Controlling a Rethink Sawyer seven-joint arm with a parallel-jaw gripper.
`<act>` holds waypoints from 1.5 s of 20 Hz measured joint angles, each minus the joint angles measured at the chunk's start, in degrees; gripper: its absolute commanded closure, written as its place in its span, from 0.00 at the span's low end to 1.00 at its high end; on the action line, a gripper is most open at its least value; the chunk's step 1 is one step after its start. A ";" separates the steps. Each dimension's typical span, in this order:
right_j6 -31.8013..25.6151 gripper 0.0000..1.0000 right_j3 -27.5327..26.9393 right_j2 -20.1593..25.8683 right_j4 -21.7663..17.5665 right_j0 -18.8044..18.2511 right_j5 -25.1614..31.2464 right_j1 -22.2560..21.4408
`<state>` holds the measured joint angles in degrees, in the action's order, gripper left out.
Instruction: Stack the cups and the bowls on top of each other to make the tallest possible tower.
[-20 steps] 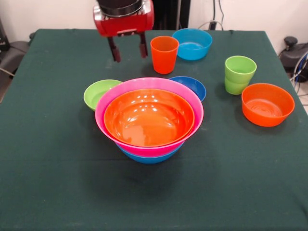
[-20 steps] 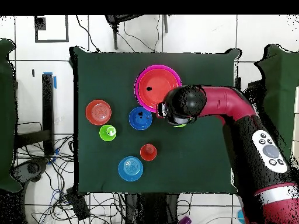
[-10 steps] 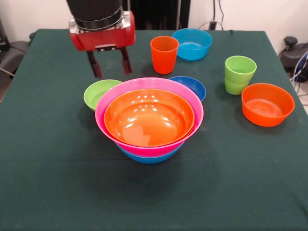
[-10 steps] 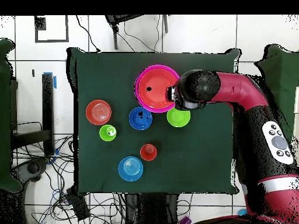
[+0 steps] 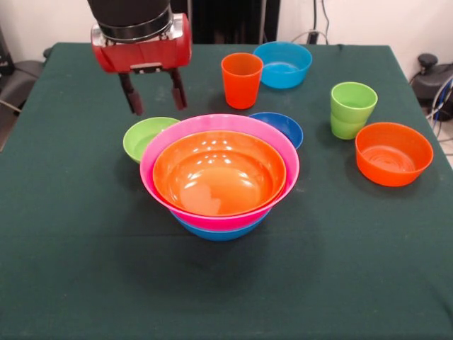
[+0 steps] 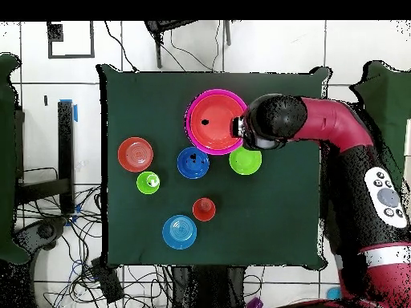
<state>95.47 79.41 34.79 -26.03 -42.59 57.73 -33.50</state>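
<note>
Upright nested bowl tower (image 5: 219,180) mid-table

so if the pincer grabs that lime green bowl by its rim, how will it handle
The lime green bowl looks like thin glossy plastic, so probably light and stiff, though its shiny rim may slip between the open pincer fingers. It sits wide and low, so a nudge would likely slide it rather than tip it.

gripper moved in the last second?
Yes. In the front view the gripper went leftward, away from the orange cup, and now hangs open above the lime green bowl.
</note>
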 measured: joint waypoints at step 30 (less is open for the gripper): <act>0.00 0.00 24.81 1.54 7.00 -15.77 -1.12 -22.66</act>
<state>95.47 104.22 36.33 -19.02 -58.36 56.61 -56.16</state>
